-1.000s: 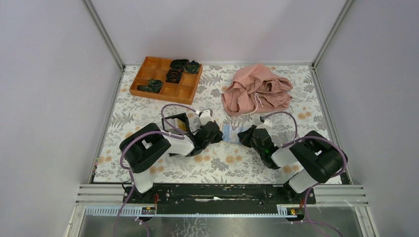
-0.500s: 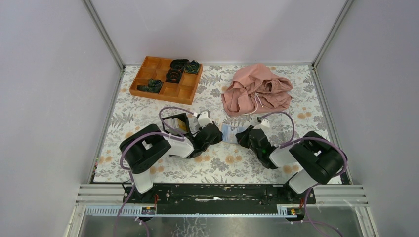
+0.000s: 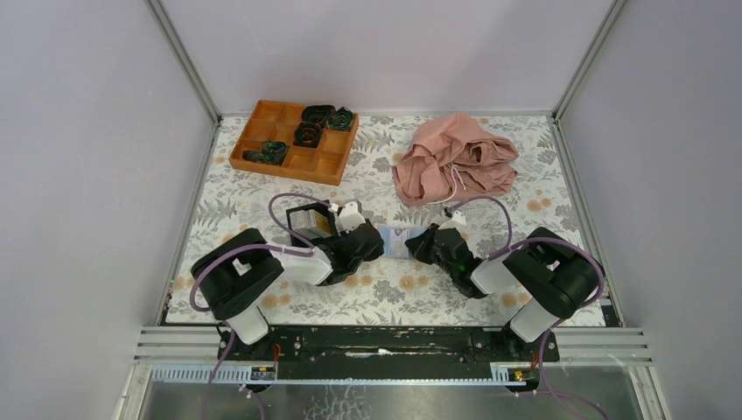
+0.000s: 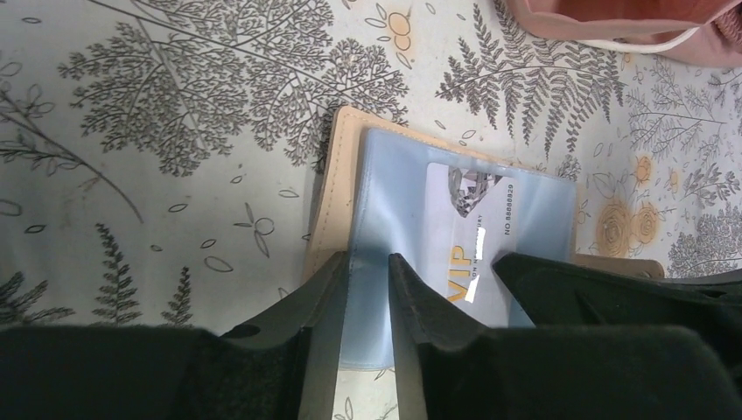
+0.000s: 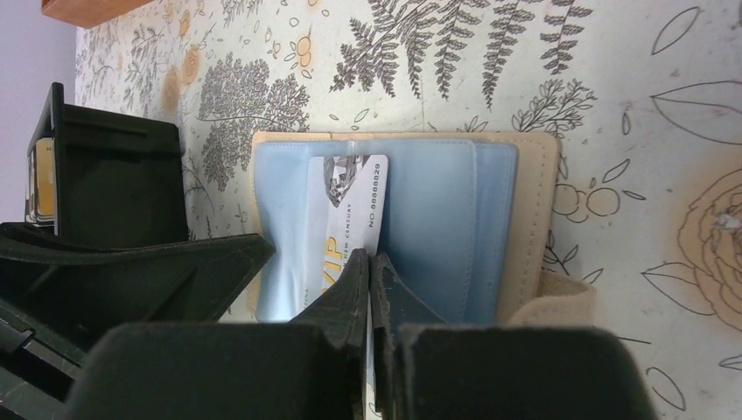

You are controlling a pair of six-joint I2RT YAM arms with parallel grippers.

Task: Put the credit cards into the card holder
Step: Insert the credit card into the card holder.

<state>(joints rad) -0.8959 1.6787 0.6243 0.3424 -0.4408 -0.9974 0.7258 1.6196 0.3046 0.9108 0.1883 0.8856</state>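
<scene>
The tan card holder lies open on the floral mat between my two grippers, blue sleeves facing up. A white credit card marked VIP sits partly inside a clear blue sleeve. My right gripper is shut on the card's near edge. My left gripper hovers at the sleeve's left edge. Its jaws stand a little apart, with blue sleeve showing in the gap and nothing pinched.
A black open box stands just left of the left gripper. An orange-brown compartment tray with dark coiled items sits at the back left. A crumpled pink cloth lies at the back right. Grey walls close the sides.
Both arms and the card holder have shifted slightly left. The left gripper's jaws have parted from shut to a narrow gap. The right gripper stays shut on the card.
</scene>
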